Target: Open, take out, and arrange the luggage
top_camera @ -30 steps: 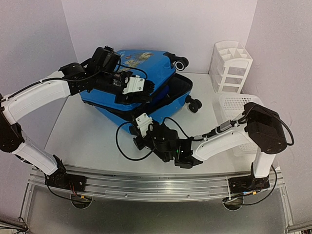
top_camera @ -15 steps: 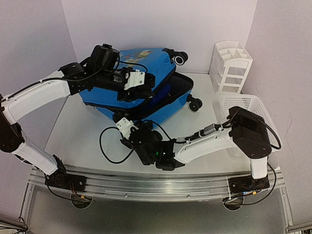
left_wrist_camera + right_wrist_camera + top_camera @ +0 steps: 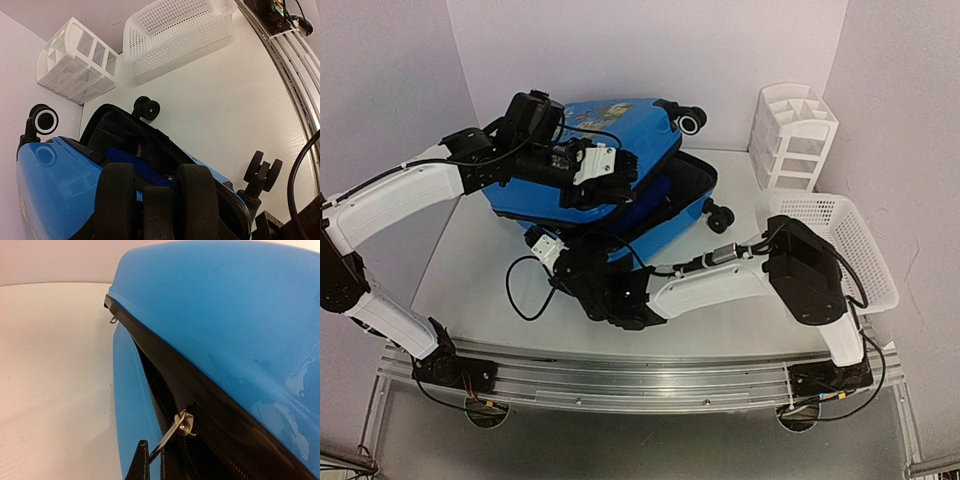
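Note:
The blue luggage lies on the table with its fish-print lid lifted partway, showing black lining. My left gripper is shut on the lid's front edge and holds it up. In the left wrist view its pads clamp a black part of the lid, and a dark blue item lies inside. My right gripper is low at the case's near left corner. The right wrist view shows the metal zipper pull held between the black fingertips at the bottom of the frame.
A white perforated basket sits at the right edge, and it also shows in the left wrist view. A white compartmented organizer stands at the back right. The luggage wheels stick out on the right. A black cable loop lies by my right wrist.

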Controlling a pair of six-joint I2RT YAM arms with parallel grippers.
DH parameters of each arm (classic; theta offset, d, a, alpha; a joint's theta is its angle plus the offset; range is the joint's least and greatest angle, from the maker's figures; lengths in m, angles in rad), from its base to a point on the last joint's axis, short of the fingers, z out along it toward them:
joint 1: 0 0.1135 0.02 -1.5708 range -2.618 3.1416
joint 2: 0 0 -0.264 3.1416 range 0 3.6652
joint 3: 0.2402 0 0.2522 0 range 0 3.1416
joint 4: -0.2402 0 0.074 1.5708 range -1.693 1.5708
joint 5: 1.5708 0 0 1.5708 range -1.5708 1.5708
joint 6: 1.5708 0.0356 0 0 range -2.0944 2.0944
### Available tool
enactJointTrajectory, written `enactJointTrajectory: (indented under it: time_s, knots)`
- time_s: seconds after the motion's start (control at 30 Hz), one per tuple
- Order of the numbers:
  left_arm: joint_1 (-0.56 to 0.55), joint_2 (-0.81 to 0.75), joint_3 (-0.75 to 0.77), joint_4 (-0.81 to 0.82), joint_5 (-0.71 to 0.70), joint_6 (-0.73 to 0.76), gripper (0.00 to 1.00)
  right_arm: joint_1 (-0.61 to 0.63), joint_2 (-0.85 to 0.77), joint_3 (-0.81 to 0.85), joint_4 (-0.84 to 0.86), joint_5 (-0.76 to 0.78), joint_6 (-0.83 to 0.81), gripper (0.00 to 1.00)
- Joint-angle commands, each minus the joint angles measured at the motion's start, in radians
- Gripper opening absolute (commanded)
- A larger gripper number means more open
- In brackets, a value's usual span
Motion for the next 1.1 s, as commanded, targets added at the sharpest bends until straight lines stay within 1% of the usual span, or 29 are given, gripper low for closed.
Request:
enactJointTrajectory:
  time_s: [0.0, 0.07, 0.17, 0.33, 0.4, 0.47, 0.57, 0.67, 0.73, 0.87, 0.97, 1.07]
  knots:
    - [-0.036, -0.075, 0.079, 0.285, 0.400, -0.318, 0.00, -0.029, 0.041, 0.168, 0.009, -0.266, -0.017, 0.00]
    - [-0.036, -0.078, 0.081, 0.273, 0.406, -0.310, 0.00, -0.030, 0.063, 0.212, -0.063, -0.339, -0.017, 0.00]
    - [-0.036, -0.087, 0.078, 0.258, 0.417, -0.302, 0.00, -0.035, 0.096, 0.274, -0.147, -0.393, -0.007, 0.00]
    - [-0.030, -0.111, 0.072, 0.218, 0.390, -0.282, 0.00, -0.041, 0.068, 0.267, -0.189, -0.435, 0.021, 0.00]
    - [-0.013, -0.123, 0.072, 0.196, 0.385, -0.278, 0.00, -0.038, 0.032, 0.234, -0.197, -0.451, 0.029, 0.01]
    - [0.011, -0.134, 0.069, 0.180, 0.383, -0.276, 0.00, -0.029, -0.011, 0.187, -0.199, -0.461, 0.028, 0.05]
    - [0.048, -0.156, 0.060, 0.161, 0.379, -0.265, 0.00, -0.002, -0.077, 0.100, -0.208, -0.463, 0.014, 0.15]
    - [0.077, -0.175, 0.051, 0.136, 0.373, -0.245, 0.00, 0.021, -0.146, 0.014, -0.229, -0.475, 0.040, 0.26]
    - [0.092, -0.190, 0.037, 0.113, 0.373, -0.223, 0.00, 0.033, -0.207, -0.056, -0.248, -0.511, 0.074, 0.30]
    - [0.131, -0.225, 0.005, 0.057, 0.369, -0.171, 0.00, 0.054, -0.298, -0.135, -0.318, -0.590, 0.145, 0.35]
    - [0.171, -0.240, 0.003, -0.011, 0.362, -0.140, 0.00, 0.060, -0.359, -0.182, -0.372, -0.616, 0.205, 0.38]
    - [0.188, -0.265, -0.015, -0.127, 0.325, -0.033, 0.00, 0.060, -0.443, -0.241, -0.385, -0.605, 0.261, 0.39]
